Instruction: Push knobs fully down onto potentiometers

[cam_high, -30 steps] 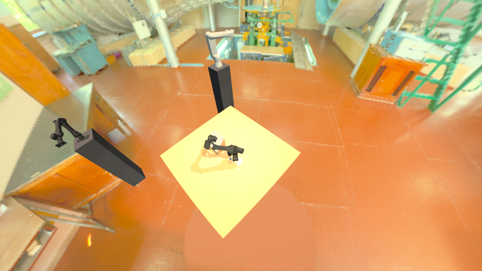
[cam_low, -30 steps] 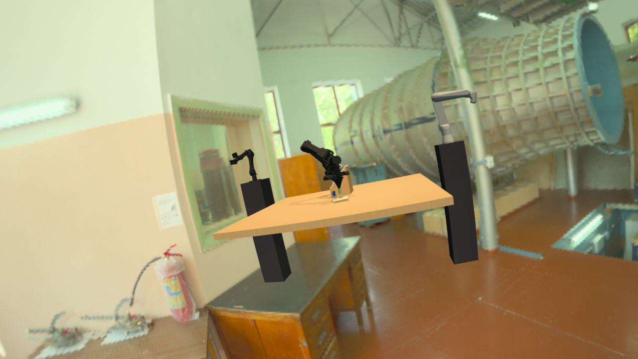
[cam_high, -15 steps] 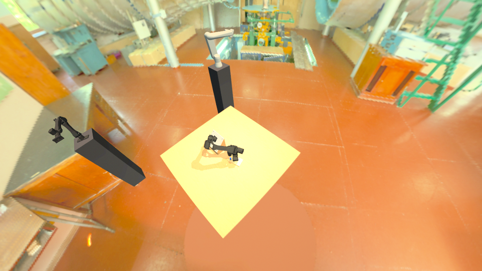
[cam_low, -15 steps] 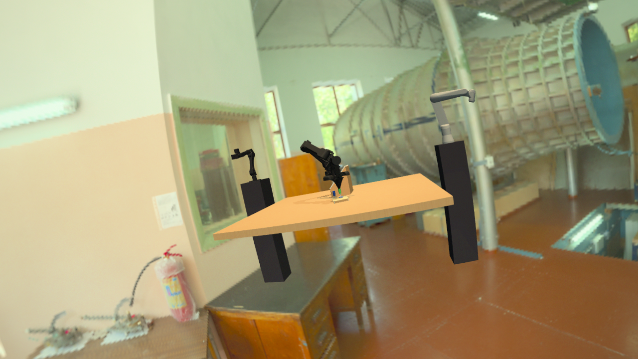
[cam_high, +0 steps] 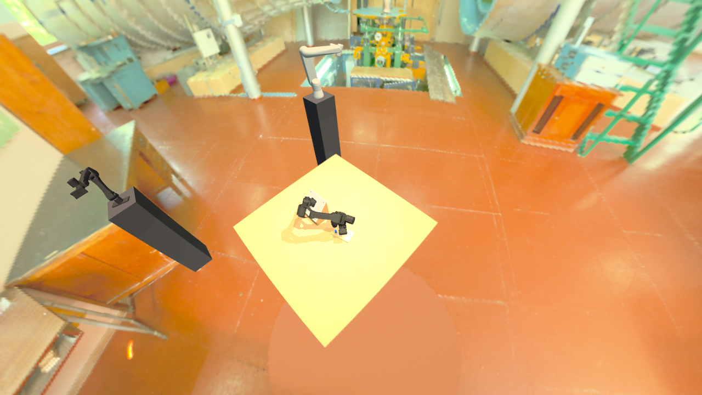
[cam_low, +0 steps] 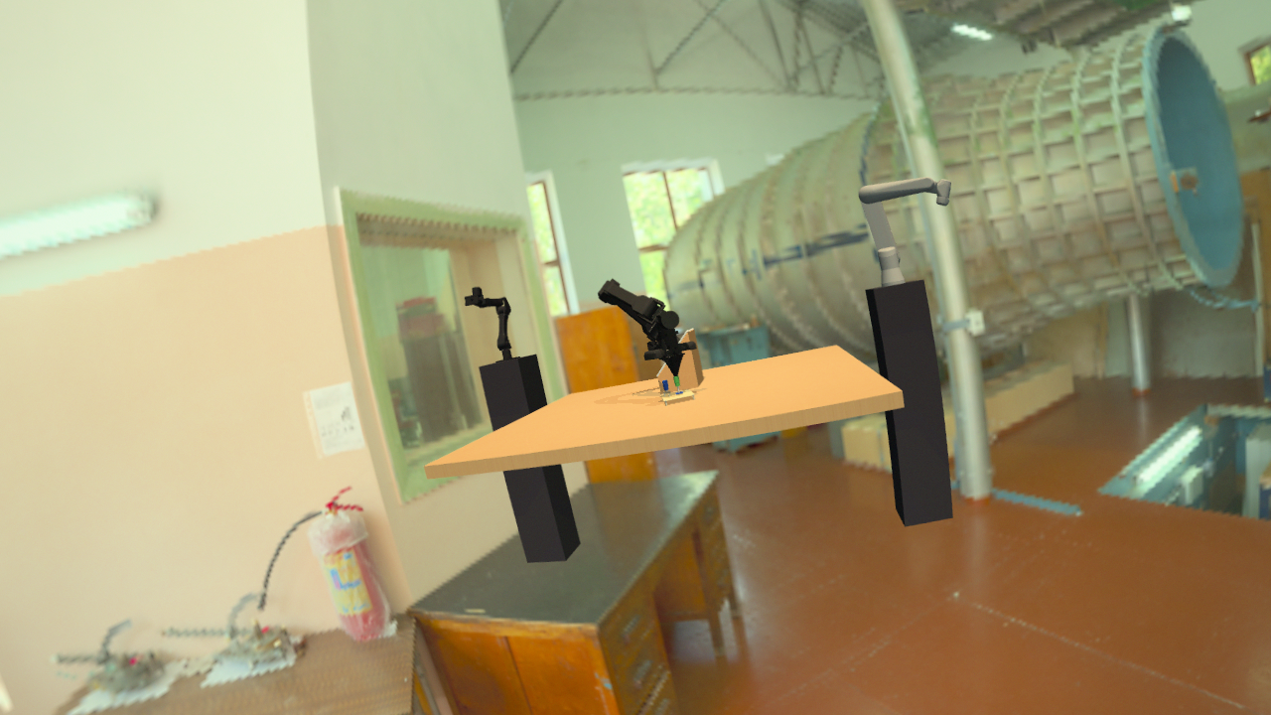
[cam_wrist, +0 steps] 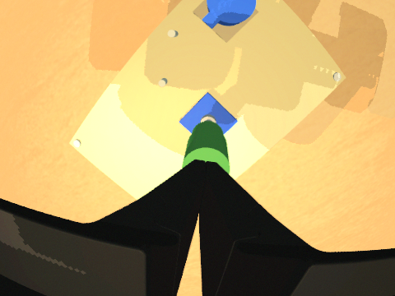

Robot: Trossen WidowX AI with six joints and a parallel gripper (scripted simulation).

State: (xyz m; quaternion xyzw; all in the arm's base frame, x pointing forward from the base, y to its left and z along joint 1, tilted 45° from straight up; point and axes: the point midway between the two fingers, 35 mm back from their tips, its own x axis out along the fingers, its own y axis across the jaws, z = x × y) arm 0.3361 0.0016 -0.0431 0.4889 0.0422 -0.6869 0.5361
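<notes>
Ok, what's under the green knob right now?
A blue square potentiometer on the board, with a pale shaft tip showing. The shut gripper sits on the green knob, hiding its top; the remaining gap can't be judged.

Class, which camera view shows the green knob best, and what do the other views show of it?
The wrist view: the green knob fills the centre, under the shut tool, above its blue base. The exterior view shows a green speck; the top view hides it under the arm.
</notes>
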